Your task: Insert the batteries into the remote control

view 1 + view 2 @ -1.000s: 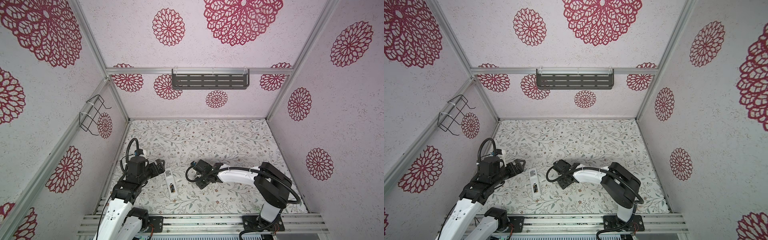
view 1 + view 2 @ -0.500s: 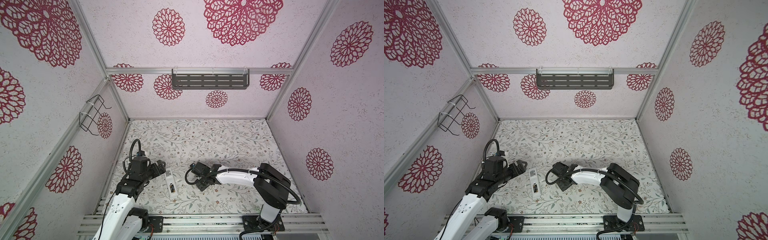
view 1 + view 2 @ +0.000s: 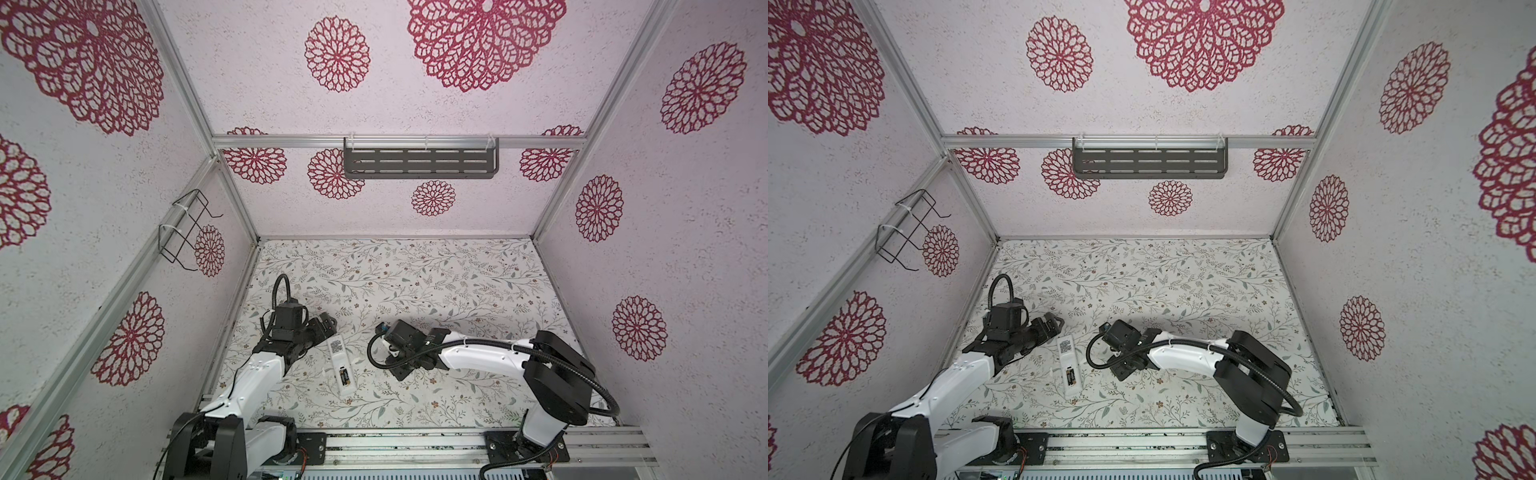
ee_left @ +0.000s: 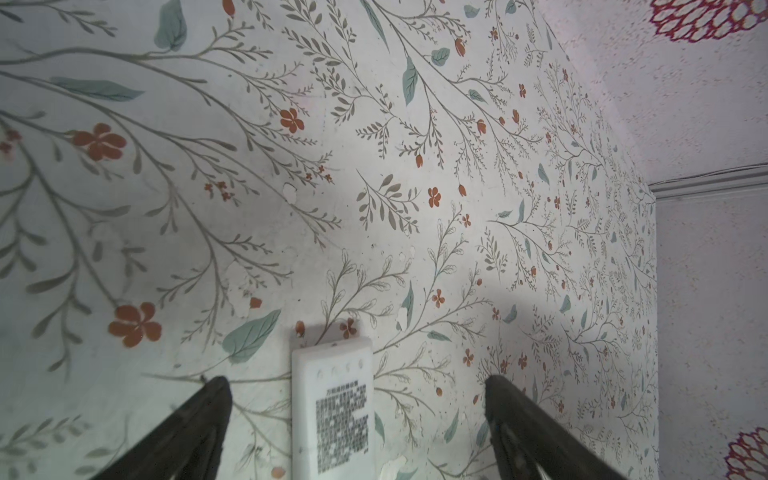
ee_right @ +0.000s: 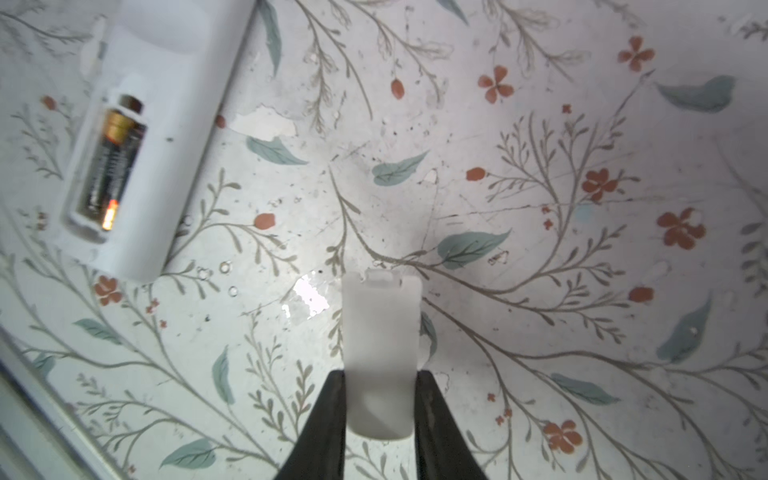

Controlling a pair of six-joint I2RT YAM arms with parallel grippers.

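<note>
Black fingers mark the left gripper, in the lower left of both top views. Its jaws are spread wide and hold nothing. In the left wrist view its fingers stand on either side of the labelled end of the remote control without touching it.

Just right of that gripper, low and left of centre in both top views, the remote control lies flat on the floral table. Its back faces up and its long axis runs roughly up and down the frame. The bay is uncovered, and the batteries lie inside it, toward the lower end of the remote. In the right wrist view they show dark with a copper-coloured band.

Further right, near lower centre, the right gripper is apart from the remote. Its jaws are pinching a small white battery cover. Whether the cover touches the table cannot be told.
</note>
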